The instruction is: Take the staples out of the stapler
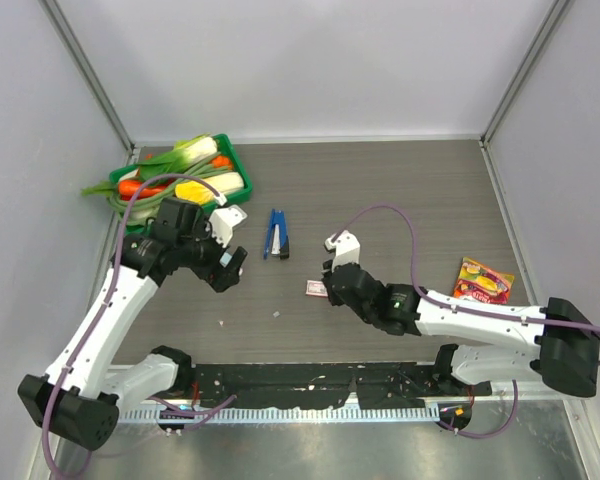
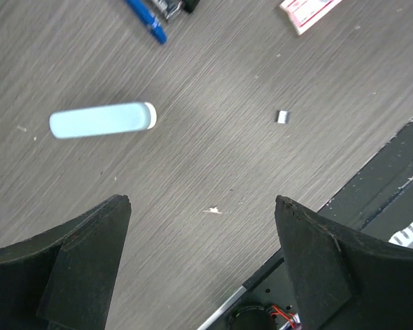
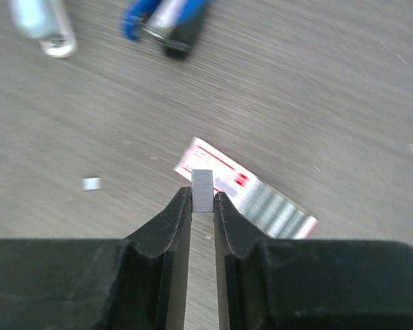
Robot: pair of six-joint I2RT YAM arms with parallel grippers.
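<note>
- Dark wood-grain tabletop (image 1: 400, 190) is closed in by pale walls. A green basket (image 1: 248, 183) of vegetables is set at its far left corner, and a snack packet (image 1: 483, 281) lies at the right.
- The stapler (image 1: 276, 235) is found lying on the table between the two arms and a little beyond both. Its blue arm is swung open, so the silver and black inner parts are exposed.
- A short strip of staples (image 3: 202, 182) is pinched between the closed fingers of the right gripper (image 3: 202, 195). It is held over a red-and-white staple box (image 3: 244, 196) (whether strip and box touch cannot be told).
- The left gripper (image 2: 201, 201) is spread wide with nothing between its fingers. A pale blue block (image 2: 102, 119) lies on the table ahead of it, well apart.
- The step in hand is judged to be the carrying-off of staples: the stapler is open and the strip is clear of it.
- Next, the strip would need to be lowered onto the box or the bare table beside it. It should be released by a small parting of the fingers, so that nothing is scattered.
- A loose staple fragment (image 2: 282, 117) is seen on the table nearby.
- Whether any staples are left in the stapler's channel cannot be made out, so a check there may be called for.
</note>
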